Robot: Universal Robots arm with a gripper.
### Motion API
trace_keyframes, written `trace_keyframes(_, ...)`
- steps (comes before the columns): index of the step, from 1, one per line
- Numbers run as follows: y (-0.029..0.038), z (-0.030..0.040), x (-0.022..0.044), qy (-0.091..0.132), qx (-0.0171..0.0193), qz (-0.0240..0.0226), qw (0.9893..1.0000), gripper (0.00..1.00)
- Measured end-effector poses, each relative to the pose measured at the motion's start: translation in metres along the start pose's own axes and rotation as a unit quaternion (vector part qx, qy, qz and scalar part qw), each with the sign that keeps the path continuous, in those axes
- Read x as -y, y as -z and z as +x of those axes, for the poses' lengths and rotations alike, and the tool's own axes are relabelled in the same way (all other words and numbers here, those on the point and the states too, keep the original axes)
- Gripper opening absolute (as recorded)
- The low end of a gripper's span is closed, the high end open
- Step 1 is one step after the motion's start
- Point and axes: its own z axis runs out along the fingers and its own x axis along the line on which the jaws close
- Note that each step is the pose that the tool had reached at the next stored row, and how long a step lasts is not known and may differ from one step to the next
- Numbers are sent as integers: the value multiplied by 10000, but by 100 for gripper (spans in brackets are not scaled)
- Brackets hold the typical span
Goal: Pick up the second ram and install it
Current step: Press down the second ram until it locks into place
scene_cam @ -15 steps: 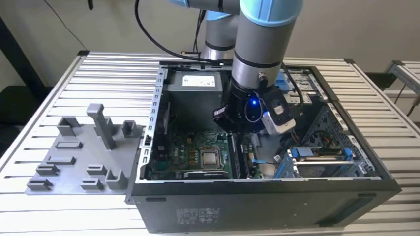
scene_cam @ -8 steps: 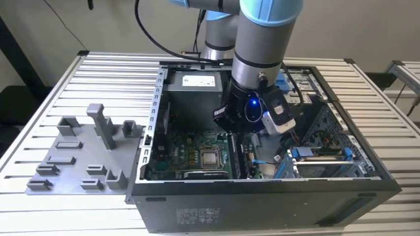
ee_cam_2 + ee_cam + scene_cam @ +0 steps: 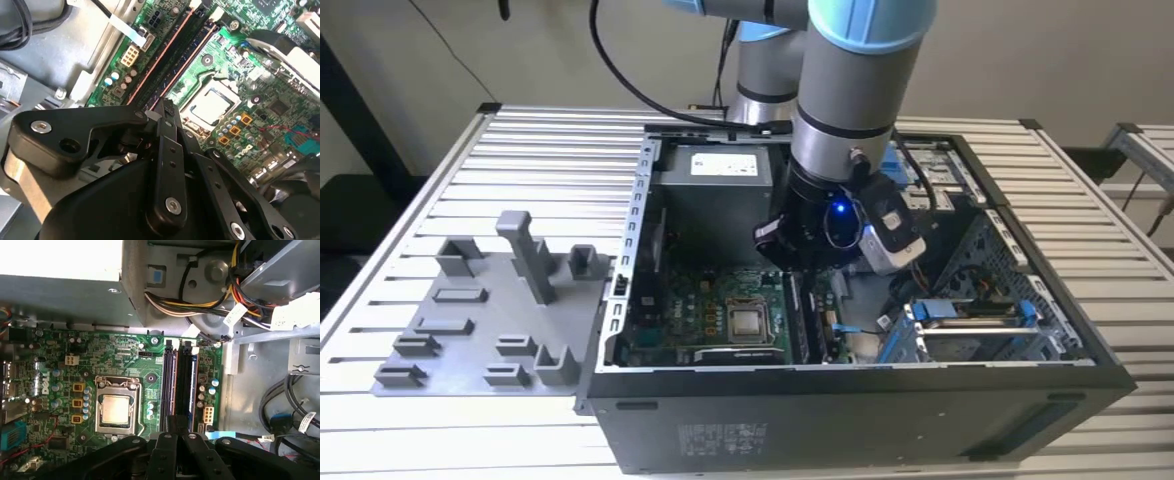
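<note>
Black angular pincer (image 3: 176,427) (jaws narrowed) above the thin ram (image 3: 190,385) slotted upright.

Grey arm (image 3: 854,90) with pale blue joint caps descending from the exterior view's top centre, wrist pointing straight down, black gripper (image 3: 175,427) at frame centre, jaws drawn together

A pale grey tabletop (image 3: 520,140) of ribbed metal slats carries everything in the exterior view. On it, toward the exterior view's right, stands an open black metal computer case (image 3: 854,420), its open side facing up. Just beside the case, on the exterior view's left, lies a flat grey plastic holder tray (image 3: 467,330) with upright posts and small blocks rising from it, its edge close to the case wall.
</note>
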Motion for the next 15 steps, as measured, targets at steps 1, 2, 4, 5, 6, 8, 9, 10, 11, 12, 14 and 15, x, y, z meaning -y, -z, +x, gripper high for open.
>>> trace_keyframes(1,0,0,0,76,-2,-2,10000,11)
trace_keyframes(2,1,0,0,164,-5,-4,9999,11)
trace_keyframes(4,0,0,0,332,-9,-9,9994,11)
trace_keyframes(5,0,0,0,420,-11,-11,9991,11)
trace_keyframes(6,0,0,0,508,-13,-13,9987,11)
trace_keyframes(8,0,0,0,677,-17,-18,9977,11)
trace_keyframes(9,0,0,0,748,-19,-20,9972,11)
trace_keyframes(10,0,0,0,817,-21,-22,9967,11)
trace_keyframes(11,0,0,0,882,-22,-24,9961,11)
trace_keyframes(12,0,0,0,944,-24,-25,9955,11)
trace_keyframes(14,0,0,0,1077,-28,-29,9942,11)
trace_keyframes(15,0,0,0,1151,-29,-31,9933,11)
